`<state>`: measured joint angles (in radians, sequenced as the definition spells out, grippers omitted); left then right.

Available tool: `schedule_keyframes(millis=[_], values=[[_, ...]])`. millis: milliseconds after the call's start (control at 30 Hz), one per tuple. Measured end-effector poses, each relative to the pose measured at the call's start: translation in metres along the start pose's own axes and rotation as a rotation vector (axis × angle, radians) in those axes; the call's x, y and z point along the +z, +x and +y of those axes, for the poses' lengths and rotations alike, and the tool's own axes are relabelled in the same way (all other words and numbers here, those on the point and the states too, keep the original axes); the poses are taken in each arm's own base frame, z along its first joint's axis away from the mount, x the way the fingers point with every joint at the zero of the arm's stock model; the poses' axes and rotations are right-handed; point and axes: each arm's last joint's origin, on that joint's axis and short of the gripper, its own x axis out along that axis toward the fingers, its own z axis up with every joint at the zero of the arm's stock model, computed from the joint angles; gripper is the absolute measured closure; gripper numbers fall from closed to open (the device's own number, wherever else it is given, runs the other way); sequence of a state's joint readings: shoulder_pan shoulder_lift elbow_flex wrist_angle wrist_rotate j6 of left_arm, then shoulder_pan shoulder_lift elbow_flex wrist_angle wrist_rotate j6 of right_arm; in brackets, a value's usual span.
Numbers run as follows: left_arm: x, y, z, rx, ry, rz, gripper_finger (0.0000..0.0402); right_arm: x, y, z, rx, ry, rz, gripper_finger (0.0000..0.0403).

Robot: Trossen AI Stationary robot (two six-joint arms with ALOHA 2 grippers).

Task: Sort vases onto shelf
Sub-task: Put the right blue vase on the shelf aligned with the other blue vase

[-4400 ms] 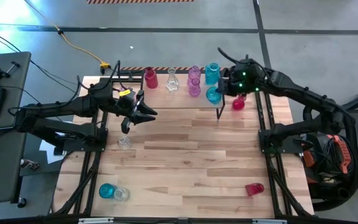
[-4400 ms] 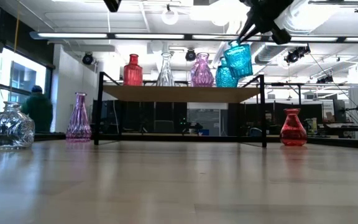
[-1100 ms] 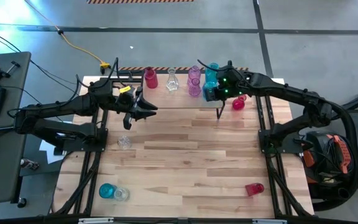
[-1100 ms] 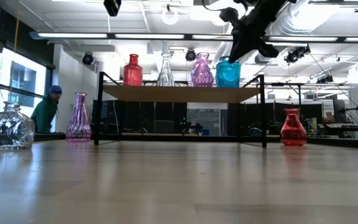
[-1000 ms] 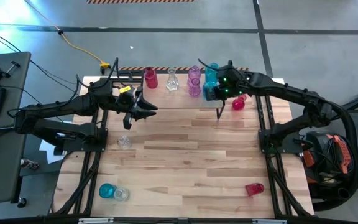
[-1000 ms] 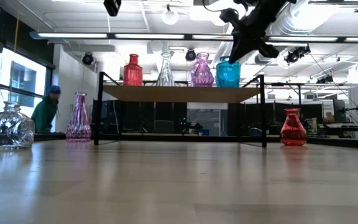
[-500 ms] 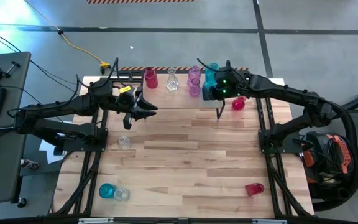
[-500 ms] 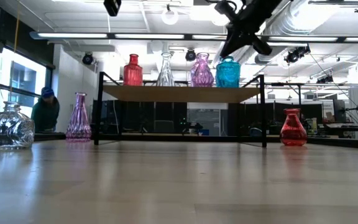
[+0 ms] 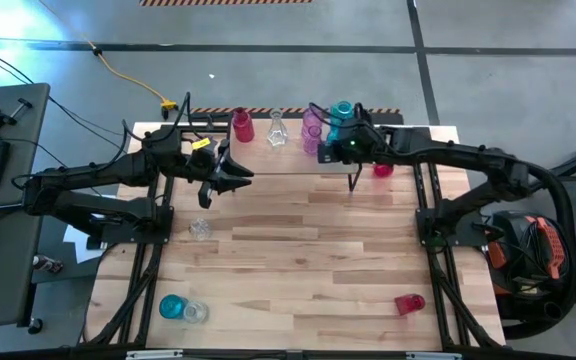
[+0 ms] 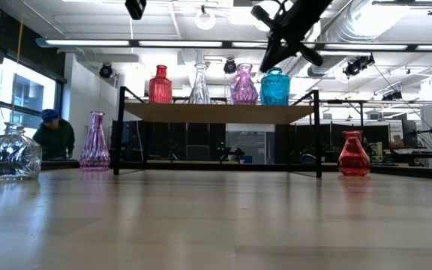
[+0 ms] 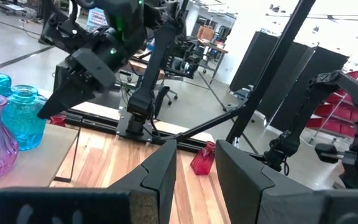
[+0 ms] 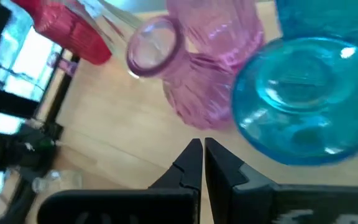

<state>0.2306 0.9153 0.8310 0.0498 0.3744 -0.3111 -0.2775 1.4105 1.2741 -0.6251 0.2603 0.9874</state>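
Released since the earlier frames, the teal vase [image 9: 341, 110] is now parked on the shelf [image 9: 288, 155] beside a pink vase [image 9: 312, 122], seen from above. Low down, the right gripper [image 10: 267, 58] hangs above them, pinched closed. Left gripper [image 11: 194, 163] is held partly apart, empty.

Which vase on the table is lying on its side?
The red vase near the table's front right corner lies tipped over on the planks, on the right arm's side. The teal vase and clear vase at front left stand upright.
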Motion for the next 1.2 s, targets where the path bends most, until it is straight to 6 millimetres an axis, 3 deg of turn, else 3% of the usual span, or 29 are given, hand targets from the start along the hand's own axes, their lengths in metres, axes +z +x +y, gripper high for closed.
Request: schedule_keyframes(millis=[167,567,1200], values=[[-0.0001,0.0,0.0,0.0,0.0,0.001,0.0298,-0.0057,0.0081,0.0046,-0.018,0.005,-0.025,0.0403],[0.0,0.0,0.0,0.0,0.007,0.0,0.0298,-0.0069,0.0068,0.0046,-0.094,0.044,-0.145,0.0403],[0.0,0.0,0.0,0.0,0.008,0.0,0.0298,-0.01,0.0065,-0.0011,-0.151,0.057,-0.121,0.0403]])
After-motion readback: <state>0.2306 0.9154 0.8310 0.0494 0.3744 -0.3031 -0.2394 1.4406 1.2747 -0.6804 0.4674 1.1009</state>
